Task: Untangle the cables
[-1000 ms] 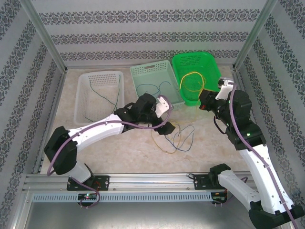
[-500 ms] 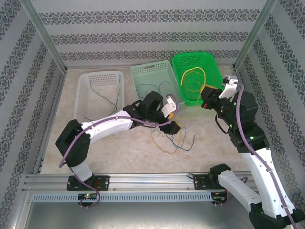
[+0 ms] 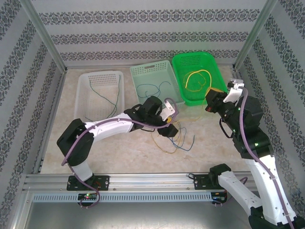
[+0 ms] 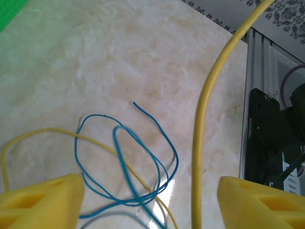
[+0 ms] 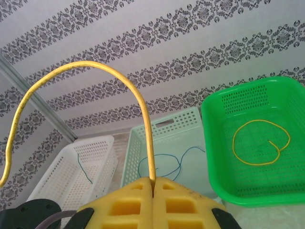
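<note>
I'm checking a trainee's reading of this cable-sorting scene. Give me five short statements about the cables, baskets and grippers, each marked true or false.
1. The right gripper is shut on a yellow cable. True.
2. The green basket has nothing in it. False: a yellow loop lies in it.
3. The left gripper is clamped shut. False: its jaws stand wide apart.
4. A blue cable lies curled on the table below the left gripper. True.
5. The white basket holds a red cable. False: a dark green cable lies in it.
</note>
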